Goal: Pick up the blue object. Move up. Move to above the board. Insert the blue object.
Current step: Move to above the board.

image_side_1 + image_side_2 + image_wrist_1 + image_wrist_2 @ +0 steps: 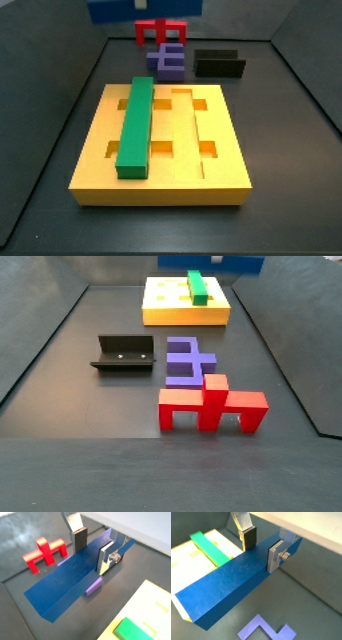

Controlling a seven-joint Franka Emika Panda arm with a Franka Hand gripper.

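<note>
The blue object (70, 579) is a long blue bar, and my gripper (93, 548) is shut on it across its width, one dark pad on each long side. It shows the same way in the other wrist view, blue object (234, 582) in the gripper (262, 547). In both side views the bar hangs high off the floor, blue object (144, 9) at the far end and blue object (241, 262) just beyond the board. The yellow board (94, 150) lies flat with a green bar (138, 125) in one groove.
A purple E-shaped block (187, 361), a red block (211, 404) and the black fixture (124, 353) stand on the dark floor away from the board (167, 301). The purple block (94, 587) lies under the bar. Dark walls ring the floor.
</note>
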